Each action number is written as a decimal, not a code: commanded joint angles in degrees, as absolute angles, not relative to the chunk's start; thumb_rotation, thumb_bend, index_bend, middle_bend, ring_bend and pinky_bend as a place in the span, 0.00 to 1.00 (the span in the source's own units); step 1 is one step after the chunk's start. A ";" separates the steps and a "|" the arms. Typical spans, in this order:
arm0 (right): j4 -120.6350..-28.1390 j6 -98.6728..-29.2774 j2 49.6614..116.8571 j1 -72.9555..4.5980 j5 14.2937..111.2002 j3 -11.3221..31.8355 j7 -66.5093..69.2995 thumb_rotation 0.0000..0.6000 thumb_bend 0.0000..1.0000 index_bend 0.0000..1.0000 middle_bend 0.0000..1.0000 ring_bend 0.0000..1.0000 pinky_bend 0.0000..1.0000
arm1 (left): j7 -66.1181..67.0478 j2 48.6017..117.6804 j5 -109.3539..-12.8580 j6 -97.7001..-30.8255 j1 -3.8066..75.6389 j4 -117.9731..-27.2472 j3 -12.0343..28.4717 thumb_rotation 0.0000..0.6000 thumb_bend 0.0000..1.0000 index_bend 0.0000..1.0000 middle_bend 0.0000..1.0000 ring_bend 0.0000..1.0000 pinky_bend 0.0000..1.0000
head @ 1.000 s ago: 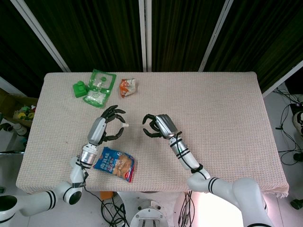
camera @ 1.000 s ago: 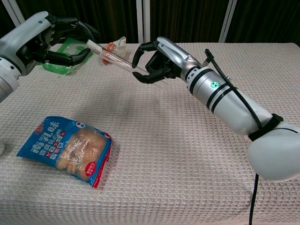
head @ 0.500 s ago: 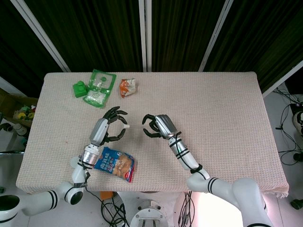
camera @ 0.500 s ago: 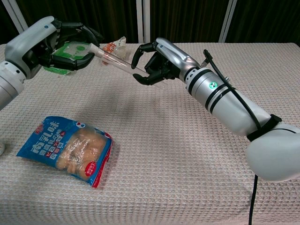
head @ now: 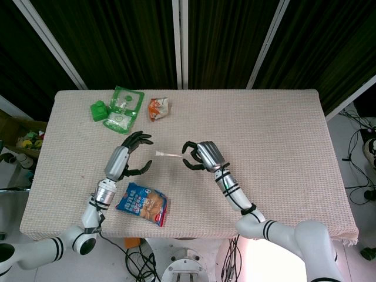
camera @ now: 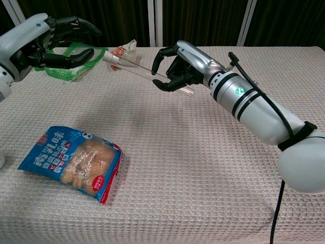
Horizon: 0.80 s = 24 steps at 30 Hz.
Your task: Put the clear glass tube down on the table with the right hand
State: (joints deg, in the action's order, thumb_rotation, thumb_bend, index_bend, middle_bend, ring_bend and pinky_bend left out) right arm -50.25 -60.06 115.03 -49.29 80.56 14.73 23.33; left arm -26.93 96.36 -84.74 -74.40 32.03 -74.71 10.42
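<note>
The clear glass tube (camera: 133, 68) with a white cap at its left end is held above the table by my right hand (camera: 179, 67), whose fingers curl around the tube's right part. In the head view the tube (head: 170, 155) sticks out leftward from the right hand (head: 202, 156). My left hand (camera: 48, 41) hangs open to the left of the tube's cap, apart from it, with fingers spread; in the head view the left hand (head: 125, 156) also holds nothing.
A blue snack bag (camera: 71, 161) lies near the front left of the cloth-covered table (head: 264, 135). Green plastic packaging (head: 120, 109) and a small orange wrapper (head: 158, 107) lie at the back left.
The left hand has let go of the tube and drawn back to the left. The right hand, holding the tube alone, has shifted a little to the right.
</note>
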 commanded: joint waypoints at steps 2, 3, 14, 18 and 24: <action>-50.81 -56.67 113.77 -50.48 79.28 14.93 17.57 1.00 0.69 0.92 1.00 1.00 1.00 | -24.98 93.97 -84.16 -74.45 31.18 -75.63 10.27 0.72 0.33 0.28 0.18 0.08 0.13; -50.77 -55.62 113.69 -51.00 78.78 15.09 15.42 1.00 0.68 0.92 1.00 1.00 1.00 | -24.23 93.19 -83.78 -74.42 30.87 -75.84 10.28 0.72 0.32 0.28 0.18 0.08 0.13; -46.40 -49.48 118.10 -54.86 72.93 17.18 -0.36 1.00 0.47 0.79 1.00 1.00 1.00 | -17.94 88.99 -80.53 -74.85 27.87 -77.05 10.03 0.70 0.29 0.27 0.18 0.08 0.13; -47.01 -48.85 118.20 -54.26 71.59 16.93 -3.24 1.00 0.24 0.60 1.00 1.00 1.00 | -14.86 88.16 -80.18 -75.00 27.19 -76.78 9.64 0.70 0.28 0.27 0.18 0.08 0.13; -51.80 -49.32 114.80 -51.95 70.27 16.43 -6.14 1.00 0.13 0.37 1.00 1.00 1.00 | -9.78 84.80 -76.79 -71.62 26.46 -79.33 9.23 0.71 0.25 0.28 0.18 0.08 0.13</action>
